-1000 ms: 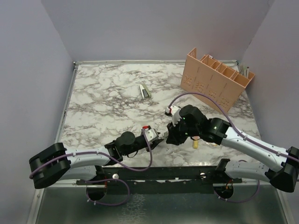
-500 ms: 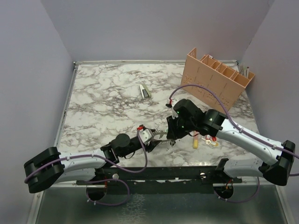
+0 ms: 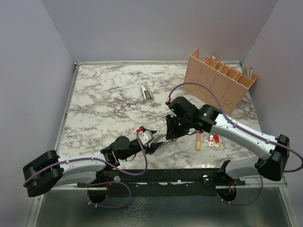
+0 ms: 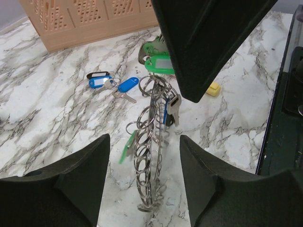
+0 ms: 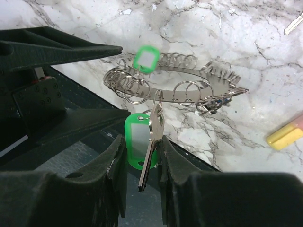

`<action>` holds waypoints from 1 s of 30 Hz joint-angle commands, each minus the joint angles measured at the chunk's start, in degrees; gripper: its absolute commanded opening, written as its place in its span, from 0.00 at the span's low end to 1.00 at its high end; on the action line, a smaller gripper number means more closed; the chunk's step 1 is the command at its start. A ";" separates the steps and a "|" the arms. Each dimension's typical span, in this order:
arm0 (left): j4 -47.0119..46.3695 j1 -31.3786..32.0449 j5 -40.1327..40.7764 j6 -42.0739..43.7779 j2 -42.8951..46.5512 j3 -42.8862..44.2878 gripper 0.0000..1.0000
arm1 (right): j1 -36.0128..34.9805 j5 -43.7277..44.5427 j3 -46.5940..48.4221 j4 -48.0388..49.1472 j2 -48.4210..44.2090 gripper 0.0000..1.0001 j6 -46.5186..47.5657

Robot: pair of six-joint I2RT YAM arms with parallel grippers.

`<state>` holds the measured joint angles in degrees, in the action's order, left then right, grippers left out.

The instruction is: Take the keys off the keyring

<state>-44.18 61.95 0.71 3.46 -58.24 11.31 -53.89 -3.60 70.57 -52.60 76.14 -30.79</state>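
Observation:
The keyring [image 4: 150, 156], a wide band of coiled grey metal, stands on edge between my left gripper's [image 4: 144, 142] open fingers with gaps on both sides. Its lower end is in the air above the marble. In the right wrist view the keyring [image 5: 189, 71] shows as a flat oval carrying small split rings and a green tag [image 5: 144, 59]. My right gripper [image 5: 140, 151] is shut on a key with a green tag [image 5: 137, 144] that hangs from the ring. In the top view both grippers meet at the table's near edge, left gripper [image 3: 155, 144], right gripper [image 3: 166, 136].
Two loose blue-tagged keys [image 4: 110, 83] lie on the marble beyond the ring. A yellow piece [image 3: 198, 142] and a bunch with red and yellow tags [image 3: 213, 140] lie to the right. An orange slatted basket [image 3: 220, 80] stands back right. A small grey-green object [image 3: 147, 92] lies mid-table.
Both grippers have barely moved along the near edge with the ring between them. The right arm has swung left, uncovering the red and yellow bunch.

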 commanded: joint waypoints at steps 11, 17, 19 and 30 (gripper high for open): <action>-2.62 0.08 -0.05 -6.60 9.04 -2.64 0.47 | 0.10 3.34 2.78 1.84 0.67 0.01 -12.62; -8.00 0.91 -0.11 -8.63 3.74 -2.02 0.47 | 0.10 5.08 2.12 4.26 0.57 0.01 -16.92; -10.58 1.35 0.48 -9.51 1.22 -1.87 0.47 | 0.10 5.40 2.13 4.68 0.58 0.01 -18.33; -30.95 3.06 7.84 -10.20 -11.80 -3.40 0.49 | 0.10 4.00 2.35 5.25 1.05 0.01 -19.87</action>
<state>-63.83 64.53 4.99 -6.50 -65.80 8.32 -53.89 -0.10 71.40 -49.82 77.23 -49.12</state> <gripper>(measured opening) 0.486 0.288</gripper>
